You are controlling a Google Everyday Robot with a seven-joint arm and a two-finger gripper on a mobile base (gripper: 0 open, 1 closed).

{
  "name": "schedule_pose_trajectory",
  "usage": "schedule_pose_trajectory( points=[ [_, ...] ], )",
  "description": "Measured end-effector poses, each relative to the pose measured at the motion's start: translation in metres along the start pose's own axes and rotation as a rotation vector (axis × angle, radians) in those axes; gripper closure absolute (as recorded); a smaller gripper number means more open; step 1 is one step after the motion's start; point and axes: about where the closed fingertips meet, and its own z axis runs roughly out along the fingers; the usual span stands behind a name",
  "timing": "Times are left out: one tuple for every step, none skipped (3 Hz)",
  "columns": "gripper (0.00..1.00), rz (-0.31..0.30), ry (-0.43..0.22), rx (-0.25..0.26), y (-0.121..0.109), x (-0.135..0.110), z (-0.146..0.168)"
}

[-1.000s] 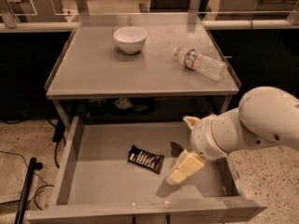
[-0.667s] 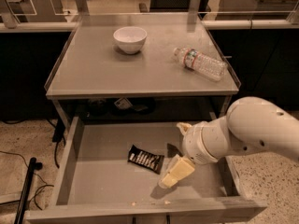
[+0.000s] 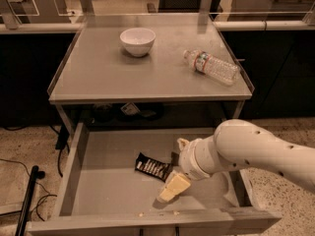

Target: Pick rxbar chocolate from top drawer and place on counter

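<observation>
Inside the open top drawer [image 3: 103,191], below the counter's front edge, you see the rxbar chocolate [image 3: 153,166] lying flat on the grey floor. It sits near the middle of the drawer, a little toward the left, with its long side slanting down from left to right. White lettering shows on its black wrapper.

Your gripper [image 3: 173,169] reaches into the drawer from the right, at the end of a thick white arm [image 3: 256,149] that comes in over the drawer's right wall. Its two cream fingers are spread wide and hold nothing. One finger [image 3: 173,187] points down toward the drawer's front edge, just right of and below the bar's right end. The other shows as a small tip nearer the back of the drawer, above that same end. So the bar's right end lies roughly between the spread fingers, while most of the bar extends left of the gripper. You cannot tell whether either finger touches the wrapper.

Up on the counter [image 3: 108,77], a white bowl [image 3: 138,41] stands upright near the back edge, left of centre. A clear plastic water bottle [image 3: 211,67] lies on its side toward the right edge, well apart from the bowl.
</observation>
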Motion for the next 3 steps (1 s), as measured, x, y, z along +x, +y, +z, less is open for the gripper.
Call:
schedule_pose_trajectory(
  points=[
    [0.0, 0.047, 0.034, 0.007, -0.012, 0.015, 0.032],
    [0.0, 0.077, 0.04, -0.002, -0.017, 0.02, 0.051],
    [0.0, 0.079, 0.02, -0.06, -0.012, 0.016, 0.067]
  ],
)
